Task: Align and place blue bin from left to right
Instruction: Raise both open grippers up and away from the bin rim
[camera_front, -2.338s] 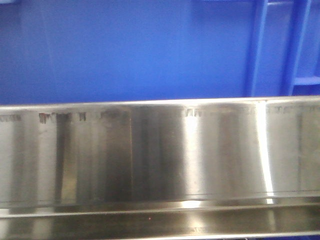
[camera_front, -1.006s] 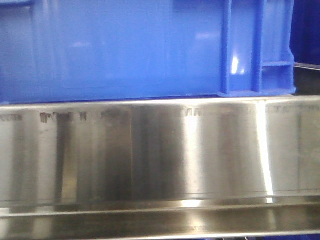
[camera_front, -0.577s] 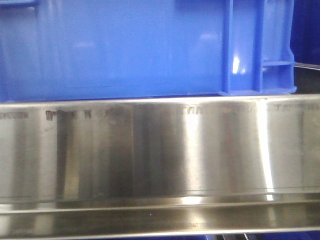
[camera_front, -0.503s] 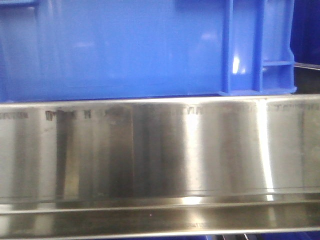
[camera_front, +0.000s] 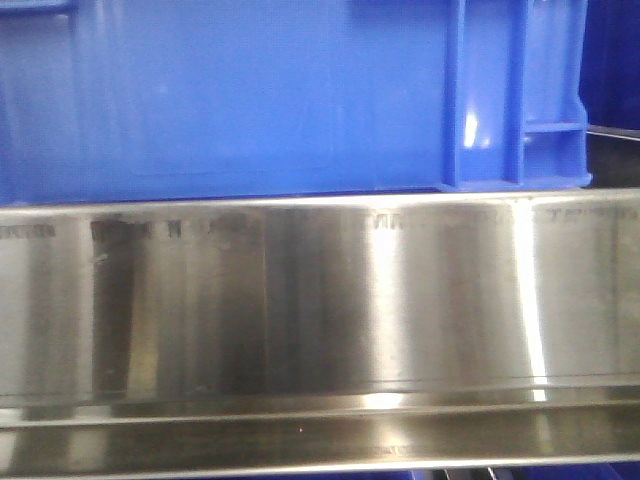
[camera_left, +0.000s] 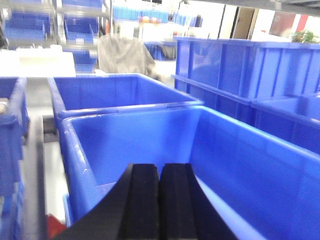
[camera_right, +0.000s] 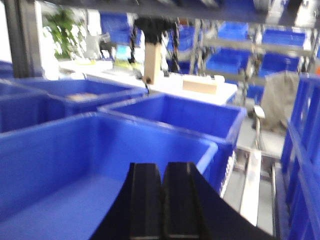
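In the front view the blue bin (camera_front: 260, 100) fills the upper half, its ribbed right corner (camera_front: 520, 150) resting at the top edge of a steel rail (camera_front: 320, 300). The left wrist view looks into the same bin (camera_left: 235, 150), with my left gripper (camera_left: 158, 167) shut and empty above its inside. My right gripper (camera_right: 162, 165) is likewise shut with nothing held, hanging over the bin's interior (camera_right: 75, 165) near its far right corner. Neither gripper shows in the front view.
More blue bins stand around: one behind (camera_left: 115, 92) and stacked ones to the right (camera_left: 250, 70) in the left wrist view, several (camera_right: 175, 115) in the right wrist view. A steel roller track (camera_right: 250, 185) runs beside the bin. Shelving and a white table (camera_right: 165, 82) lie beyond.
The bin slid left between 2.3 s and 1.0 s ago, bringing its right corner into the front view. Over the last second it has barely moved.
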